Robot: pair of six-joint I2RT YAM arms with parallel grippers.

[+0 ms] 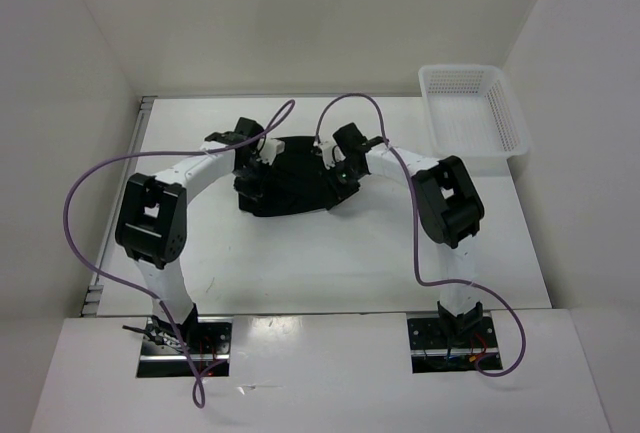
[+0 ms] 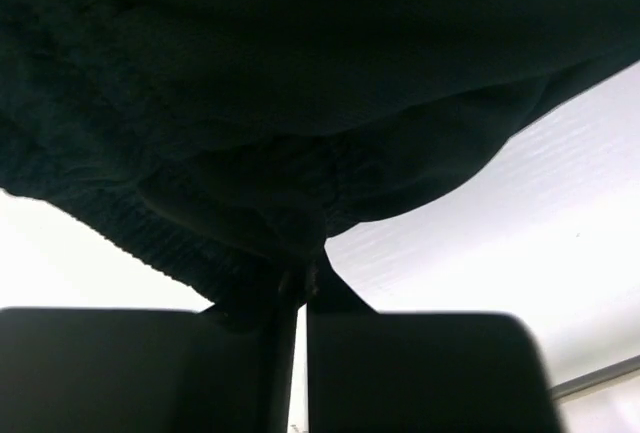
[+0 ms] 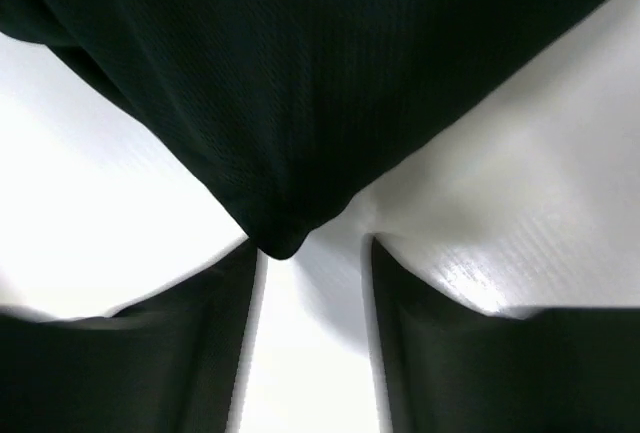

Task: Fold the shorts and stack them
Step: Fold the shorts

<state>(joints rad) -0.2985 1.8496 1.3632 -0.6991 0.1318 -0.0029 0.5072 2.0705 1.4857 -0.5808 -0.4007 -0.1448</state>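
The black shorts (image 1: 290, 181) lie bunched on the white table between my two arms. My left gripper (image 1: 250, 168) is at their left edge. In the left wrist view its jaws (image 2: 303, 288) stand almost together, pinching a fold of the ribbed waistband of the shorts (image 2: 250, 153). My right gripper (image 1: 345, 168) is at their right edge. In the right wrist view it (image 3: 312, 248) is open, and a pointed corner of the shorts (image 3: 300, 103) reaches down to the tip of the left finger (image 3: 200, 353). Only bare table shows between the fingers.
A white mesh basket (image 1: 470, 108) stands at the table's far right corner. White walls close the table (image 1: 330, 263) in at the back and on both sides. Purple cables loop over both arms.
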